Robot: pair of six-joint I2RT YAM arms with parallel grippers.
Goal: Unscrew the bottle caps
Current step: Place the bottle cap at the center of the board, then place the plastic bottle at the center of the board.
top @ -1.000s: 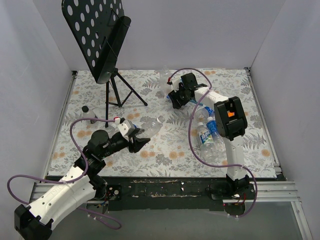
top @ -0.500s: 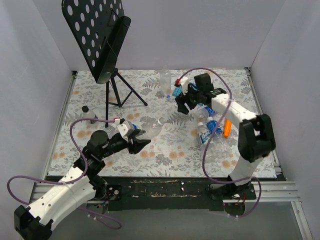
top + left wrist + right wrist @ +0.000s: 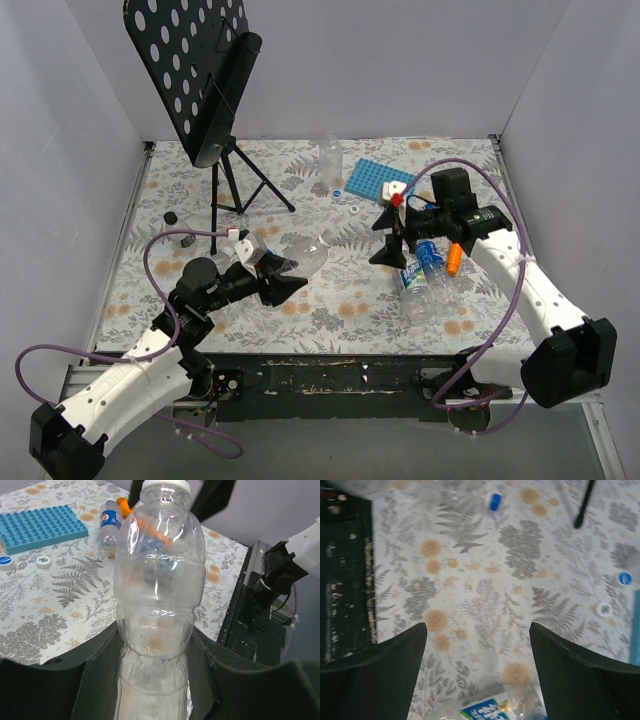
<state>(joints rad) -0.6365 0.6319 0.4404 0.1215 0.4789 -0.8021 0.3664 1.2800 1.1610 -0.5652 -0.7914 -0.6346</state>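
My left gripper (image 3: pixel 278 287) is shut on the lower body of a clear plain bottle (image 3: pixel 159 590), its jaws pressing both sides. The bottle's white cap (image 3: pixel 165 485) is on its neck and points toward the right arm; the same bottle (image 3: pixel 305 258) slants up over the mat. My right gripper (image 3: pixel 389 243) stands open, a short way right of that cap, with nothing between its fingers (image 3: pixel 385 662). Below it lie several bottles with blue-and-white labels (image 3: pixel 412 272). Two loose caps (image 3: pixel 338 193) rest near the back.
A blue ridged tray (image 3: pixel 376 180) lies at the back, an upright clear bottle (image 3: pixel 330 155) left of it. An orange stick (image 3: pixel 453 258) sits among the lying bottles. A black music stand (image 3: pixel 200 80) occupies the back left, with another bottle (image 3: pixel 182 233) near the left wall.
The right arm swung from the back of the table, by the loose caps, to the middle, uncovering the blue tray, and its gripper opened wide. The left gripper kept hold of its bottle.
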